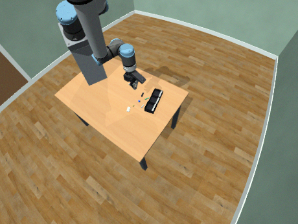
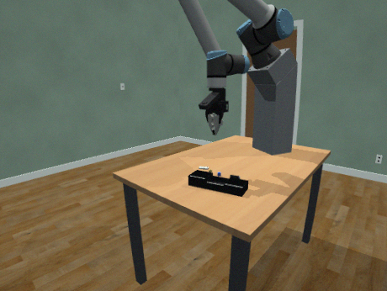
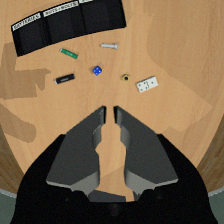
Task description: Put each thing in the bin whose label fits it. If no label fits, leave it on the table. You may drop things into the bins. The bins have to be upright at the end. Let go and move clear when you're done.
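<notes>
My gripper point(image 1: 135, 87) point(image 2: 214, 133) point(image 3: 109, 107) is shut, with a thin empty gap between the fingertips, high above the table. A row of three joined black bins point(image 1: 149, 111) point(image 2: 216, 186) stands upright. In the wrist view, one label reads BATTERIES point(image 3: 26, 22), another NUTS+BOLTS point(image 3: 61, 9); the third is cut off. On the table lie a green battery point(image 1: 146, 98) point(image 3: 68, 53), a black battery-like cylinder point(image 1: 142, 94) point(image 3: 65, 78), a silver bolt point(image 1: 142, 106) point(image 3: 109, 46), a brass nut point(image 1: 133, 105) point(image 3: 126, 77), a blue die point(image 1: 139, 101) point(image 2: 219, 173) point(image 3: 97, 70) and a white domino point(image 1: 128, 109) point(image 2: 204, 167) point(image 3: 147, 84).
The small things lie between the bins and the gripper's side of the wooden table point(image 1: 107, 97) point(image 2: 168, 168). The arm's grey pedestal point(image 1: 87, 65) point(image 2: 273, 122) stands at the table's far edge in the exterior view.
</notes>
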`<state>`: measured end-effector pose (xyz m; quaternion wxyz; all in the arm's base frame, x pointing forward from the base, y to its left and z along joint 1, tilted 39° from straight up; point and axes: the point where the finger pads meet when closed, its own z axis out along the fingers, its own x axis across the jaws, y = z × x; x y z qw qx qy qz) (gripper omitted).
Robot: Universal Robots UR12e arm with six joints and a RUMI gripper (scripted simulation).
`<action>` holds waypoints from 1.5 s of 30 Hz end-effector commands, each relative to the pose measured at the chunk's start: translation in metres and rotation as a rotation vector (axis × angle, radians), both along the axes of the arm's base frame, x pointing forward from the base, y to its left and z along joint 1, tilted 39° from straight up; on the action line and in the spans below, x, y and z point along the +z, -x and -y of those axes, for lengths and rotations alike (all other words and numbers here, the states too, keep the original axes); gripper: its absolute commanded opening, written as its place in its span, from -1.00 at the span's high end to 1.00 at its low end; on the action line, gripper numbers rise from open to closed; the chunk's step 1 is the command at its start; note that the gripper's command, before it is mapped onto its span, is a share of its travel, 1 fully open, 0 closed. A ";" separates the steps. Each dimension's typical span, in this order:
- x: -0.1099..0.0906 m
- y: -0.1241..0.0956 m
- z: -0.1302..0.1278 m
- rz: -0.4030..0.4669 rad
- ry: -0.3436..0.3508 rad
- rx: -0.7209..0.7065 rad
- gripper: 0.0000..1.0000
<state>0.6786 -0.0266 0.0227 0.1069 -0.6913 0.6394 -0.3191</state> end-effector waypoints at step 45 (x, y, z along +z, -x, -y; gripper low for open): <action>-0.064 -0.186 0.013 -0.045 0.110 0.146 0.91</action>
